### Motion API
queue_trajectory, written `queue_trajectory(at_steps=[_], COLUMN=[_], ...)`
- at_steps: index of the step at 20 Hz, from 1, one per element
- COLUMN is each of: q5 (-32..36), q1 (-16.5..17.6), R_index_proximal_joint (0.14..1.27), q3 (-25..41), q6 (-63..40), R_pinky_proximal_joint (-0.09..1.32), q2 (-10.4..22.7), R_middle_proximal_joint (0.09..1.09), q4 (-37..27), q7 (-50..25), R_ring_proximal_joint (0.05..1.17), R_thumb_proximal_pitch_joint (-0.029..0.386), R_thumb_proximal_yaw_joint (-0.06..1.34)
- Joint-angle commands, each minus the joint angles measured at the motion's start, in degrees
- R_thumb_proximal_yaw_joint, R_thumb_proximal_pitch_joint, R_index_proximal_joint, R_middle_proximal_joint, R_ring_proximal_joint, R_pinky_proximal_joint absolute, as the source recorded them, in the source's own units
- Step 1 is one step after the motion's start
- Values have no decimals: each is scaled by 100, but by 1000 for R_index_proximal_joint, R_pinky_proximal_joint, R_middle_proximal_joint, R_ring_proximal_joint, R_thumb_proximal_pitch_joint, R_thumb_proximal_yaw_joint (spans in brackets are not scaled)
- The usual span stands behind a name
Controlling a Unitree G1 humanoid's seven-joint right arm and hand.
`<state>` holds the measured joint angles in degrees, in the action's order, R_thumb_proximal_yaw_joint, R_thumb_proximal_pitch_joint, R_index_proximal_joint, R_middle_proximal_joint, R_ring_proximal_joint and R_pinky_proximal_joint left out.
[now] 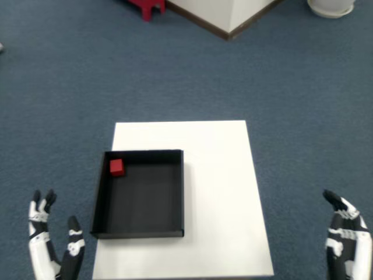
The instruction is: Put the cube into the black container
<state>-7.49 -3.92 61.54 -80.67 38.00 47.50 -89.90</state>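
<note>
Inside the black container (pixel 139 233), far-left corner: the red cube (pixel 116 167).
Right hand (pixel 345 239) hangs off the white table's (pixel 215 192) right edge, fingers spread, holding nothing (well apart from the container).

I see bare white table (pixel 218 198) right of the black container (pixel 139 233), whose walls alone block passage.

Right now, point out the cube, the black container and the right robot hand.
cube (pixel 116 167), head view, top face.
black container (pixel 182 192), head view, right wall.
right robot hand (pixel 344 236), head view, back of the hand, off the table's right edge.
</note>
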Motion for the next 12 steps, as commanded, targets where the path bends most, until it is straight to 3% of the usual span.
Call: queue_trajectory(at_steps=[1,12], q5=[183,439], q1=[-203,-743], R_index_proximal_joint=[438,408], q3=[-40,118], q6=[-524,-1009], R_pinky_proximal_joint=[279,330], q2=[7,-617], R_middle_proximal_joint=[403,388], q4=[338,1676], q7=[28,314], R_ring_proximal_joint=[406,421], R_thumb_proximal_pitch_joint=[287,301], R_thumb_proximal_yaw_joint=[384,244])
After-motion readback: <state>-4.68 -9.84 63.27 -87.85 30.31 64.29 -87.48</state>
